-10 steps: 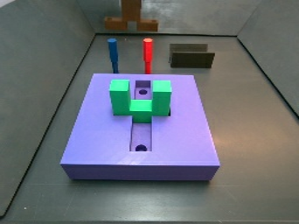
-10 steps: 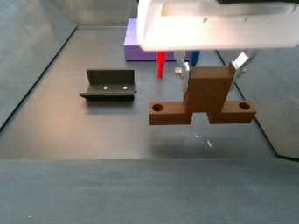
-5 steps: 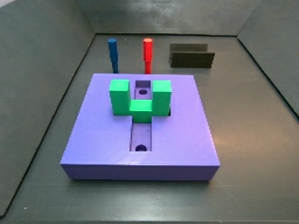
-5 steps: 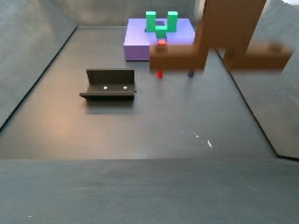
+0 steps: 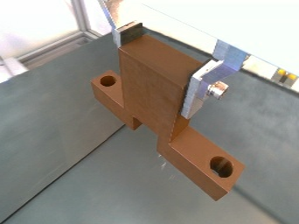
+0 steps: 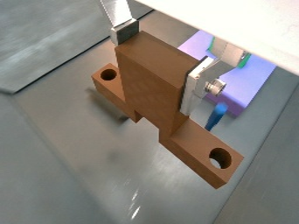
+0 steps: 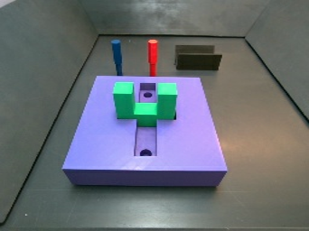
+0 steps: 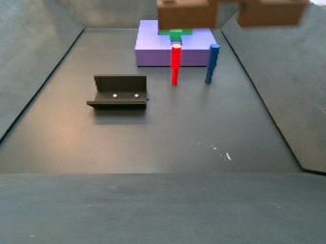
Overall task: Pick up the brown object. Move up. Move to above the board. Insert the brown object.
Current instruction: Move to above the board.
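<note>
My gripper [image 5: 163,61] is shut on the upright middle block of the brown object [image 5: 152,92], a wood-brown bar with a round hole near each end; both wrist views show this grip [image 6: 163,59]. In a side view only the brown object's lower part [image 8: 232,11] shows at the top edge, high above the floor; the gripper is out of that frame. The lavender board [image 7: 97,135] with its lengthwise slot and green U-shaped block [image 7: 145,99] lies on the floor. It also shows in a side view [image 8: 152,54] and a wrist view [image 6: 228,83].
A red peg [image 7: 154,54] and a blue peg [image 7: 117,54] stand upright beside the board's end; both also show in a side view, red [image 8: 176,65] and blue [image 8: 213,62]. The dark fixture [image 8: 118,92] stands on the floor apart from the board. Grey walls enclose the floor.
The gripper has risen with the brown object: in a side view it went from mid-frame to the top edge. The board, pegs and fixture have not moved.
</note>
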Robot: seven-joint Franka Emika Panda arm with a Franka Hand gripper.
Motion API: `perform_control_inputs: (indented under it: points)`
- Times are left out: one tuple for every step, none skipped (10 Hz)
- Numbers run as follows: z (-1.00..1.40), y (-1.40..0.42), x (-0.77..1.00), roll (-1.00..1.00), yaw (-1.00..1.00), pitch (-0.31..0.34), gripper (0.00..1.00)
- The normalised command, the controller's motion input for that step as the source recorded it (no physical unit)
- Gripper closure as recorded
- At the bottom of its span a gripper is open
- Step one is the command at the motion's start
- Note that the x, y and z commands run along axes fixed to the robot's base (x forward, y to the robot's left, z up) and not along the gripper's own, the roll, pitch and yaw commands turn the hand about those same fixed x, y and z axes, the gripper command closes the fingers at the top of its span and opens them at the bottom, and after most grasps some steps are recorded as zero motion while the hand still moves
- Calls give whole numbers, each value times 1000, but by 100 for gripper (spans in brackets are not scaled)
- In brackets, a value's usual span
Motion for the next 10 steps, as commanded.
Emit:
perform_control_inputs:
  points:
    - [131,-1400,162,-47,2,14,100]
    - [133,-1400,161,-8,-1,20,100]
    - [134,-1400,163,-6,6,20,100]
    - [141,-1400,164,-23,6,27,100]
    - [148,-1400,169,-19,4,39,100]
    - [152,-1400,178,7,6,69,100]
    - [155,-1400,197,-17,5,91,100]
    - [158,-1400,222,3,3,124,100]
    - [164,-1400,238,-7,2,138,100]
    - [184,-1400,301,8,4,156,100]
